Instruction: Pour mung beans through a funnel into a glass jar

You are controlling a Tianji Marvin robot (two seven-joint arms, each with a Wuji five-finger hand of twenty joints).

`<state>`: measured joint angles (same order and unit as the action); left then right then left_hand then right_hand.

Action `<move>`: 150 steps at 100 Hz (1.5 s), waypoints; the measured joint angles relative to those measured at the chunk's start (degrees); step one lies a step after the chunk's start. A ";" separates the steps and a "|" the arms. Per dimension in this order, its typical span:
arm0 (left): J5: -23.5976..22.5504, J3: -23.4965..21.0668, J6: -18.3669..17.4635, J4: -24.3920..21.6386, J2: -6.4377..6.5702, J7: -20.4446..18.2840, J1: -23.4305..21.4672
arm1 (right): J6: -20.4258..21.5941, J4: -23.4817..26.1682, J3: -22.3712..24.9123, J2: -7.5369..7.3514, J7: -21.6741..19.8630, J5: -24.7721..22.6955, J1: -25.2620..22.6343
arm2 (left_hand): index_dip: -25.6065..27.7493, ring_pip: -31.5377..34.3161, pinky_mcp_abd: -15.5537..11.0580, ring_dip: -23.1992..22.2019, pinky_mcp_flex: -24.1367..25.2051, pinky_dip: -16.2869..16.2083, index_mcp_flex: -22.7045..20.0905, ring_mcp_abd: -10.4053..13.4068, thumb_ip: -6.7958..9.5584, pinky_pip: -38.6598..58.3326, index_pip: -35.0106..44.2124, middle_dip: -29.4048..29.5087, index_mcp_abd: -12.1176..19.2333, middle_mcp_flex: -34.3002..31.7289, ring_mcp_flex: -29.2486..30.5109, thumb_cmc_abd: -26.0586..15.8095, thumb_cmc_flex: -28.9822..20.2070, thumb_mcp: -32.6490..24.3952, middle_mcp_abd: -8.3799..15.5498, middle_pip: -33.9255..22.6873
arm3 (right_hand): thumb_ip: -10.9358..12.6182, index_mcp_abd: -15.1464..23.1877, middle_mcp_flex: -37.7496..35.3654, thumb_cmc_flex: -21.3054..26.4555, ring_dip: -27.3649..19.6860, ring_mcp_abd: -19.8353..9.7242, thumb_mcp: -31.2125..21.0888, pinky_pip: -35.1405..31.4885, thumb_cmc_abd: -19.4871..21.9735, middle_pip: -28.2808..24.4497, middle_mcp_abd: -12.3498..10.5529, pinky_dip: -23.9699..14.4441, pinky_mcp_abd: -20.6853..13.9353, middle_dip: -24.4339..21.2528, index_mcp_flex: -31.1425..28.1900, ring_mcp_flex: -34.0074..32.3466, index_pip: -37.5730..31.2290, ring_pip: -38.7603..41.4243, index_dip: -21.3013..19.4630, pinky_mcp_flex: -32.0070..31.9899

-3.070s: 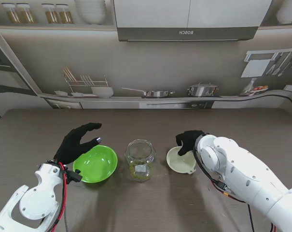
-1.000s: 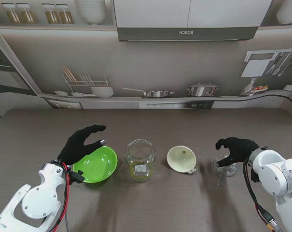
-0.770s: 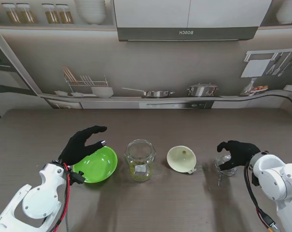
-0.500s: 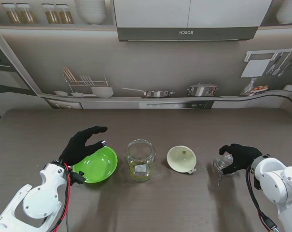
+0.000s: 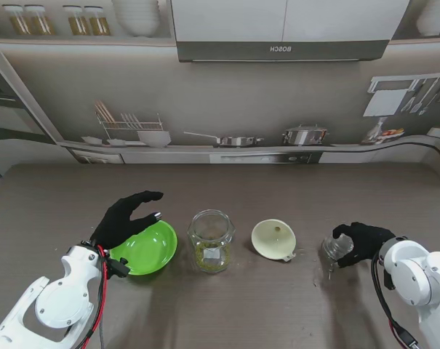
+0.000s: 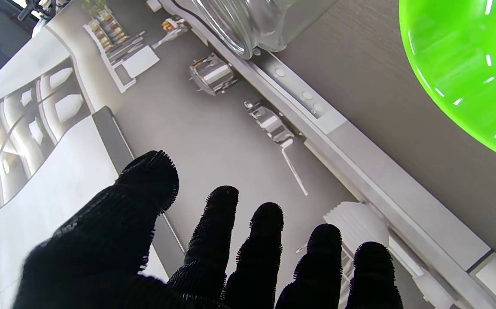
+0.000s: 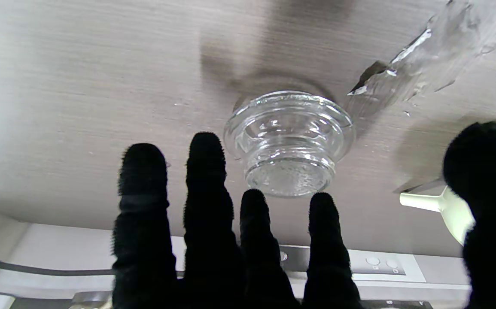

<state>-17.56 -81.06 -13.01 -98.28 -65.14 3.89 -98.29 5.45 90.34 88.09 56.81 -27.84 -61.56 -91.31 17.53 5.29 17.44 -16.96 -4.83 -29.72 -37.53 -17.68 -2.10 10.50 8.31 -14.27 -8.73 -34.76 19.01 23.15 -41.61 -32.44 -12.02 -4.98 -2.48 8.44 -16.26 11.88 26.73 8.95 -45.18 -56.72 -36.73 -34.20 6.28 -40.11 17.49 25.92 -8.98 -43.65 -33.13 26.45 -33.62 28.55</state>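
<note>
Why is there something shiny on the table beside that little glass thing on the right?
Beside the clear glass lid by the right hand lies a crinkled patch of clear film or wetness on the grey table; which, I cannot tell. Nothing else looks amiss: the glass jar stands upright.

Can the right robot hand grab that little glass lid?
Probably yes. The right robot hand is right at the glass lid, fingers spread open around it, and nothing sits between them. The funnel lies off to the side.
</note>
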 measured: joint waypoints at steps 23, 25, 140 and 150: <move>0.02 0.17 0.21 0.06 0.02 -0.20 0.11 | -0.18 -1.28 -0.84 -0.12 0.75 -0.03 0.81 | 0.00 0.00 -0.01 0.00 0.00 0.00 0.00 0.00 0.00 0.00 0.00 0.01 0.00 0.00 0.00 0.00 0.00 0.02 0.00 0.00 | 0.45 0.07 0.89 0.06 0.04 0.17 -0.37 -0.44 -0.01 -1.63 0.53 -0.01 0.00 0.63 1.50 0.00 0.87 0.55 -1.45 0.36; 0.03 0.17 0.23 0.06 0.03 -0.22 0.11 | -0.23 -1.34 -0.89 -0.13 0.80 -0.03 0.85 | 0.00 0.00 -0.01 0.00 0.00 0.00 0.00 0.00 0.00 0.00 0.00 0.01 0.00 0.00 0.00 0.00 0.00 0.02 0.00 0.00 | 0.45 0.23 0.92 0.56 0.05 0.19 -0.55 -0.44 -0.01 -1.63 0.56 -0.01 0.00 0.64 1.53 0.00 1.12 0.55 -1.81 0.37; 0.46 0.43 1.57 -0.03 0.24 -1.75 0.25 | -3.05 -8.65 -6.69 -0.32 4.19 2.21 5.21 | 0.00 -0.01 -0.02 0.00 0.07 0.01 0.00 0.00 0.00 -0.01 0.00 0.02 0.00 0.00 0.00 0.01 0.00 0.70 -0.07 0.00 | 3.46 0.53 4.62 11.37 3.03 0.31 -0.92 -2.78 -5.45 -13.64 2.45 -0.70 0.00 7.10 3.81 -4.20 -1.71 8.07 -11.85 6.77; 0.55 0.45 1.64 -0.03 0.27 -1.87 0.25 | -3.29 -9.30 -7.21 -0.32 4.81 2.81 5.67 | 0.00 -0.01 -0.02 0.00 0.08 0.00 0.00 0.00 0.00 -0.01 0.00 0.02 0.00 0.00 0.00 0.01 0.00 0.71 -0.12 0.00 | 4.64 0.54 4.45 12.49 3.76 0.19 -3.06 -3.67 -6.67 -15.93 2.35 -0.69 -0.01 9.30 3.75 -5.64 -7.65 10.46 -11.85 7.88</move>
<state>-17.01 -80.61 -11.37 -98.31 -64.86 2.02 -98.04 2.17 81.04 80.89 56.48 -23.02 -58.76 -85.64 17.53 5.29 17.42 -16.96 -4.74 -29.72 -37.53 -17.68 -2.10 10.49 8.31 -14.26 -8.73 -34.76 19.01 23.16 -41.60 -31.72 -12.13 -4.98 2.16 8.98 -11.81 24.37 30.49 9.14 -48.24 -60.39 -43.41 -50.13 8.63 -40.80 17.47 35.22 -5.23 -49.29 -40.79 36.91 -45.48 36.43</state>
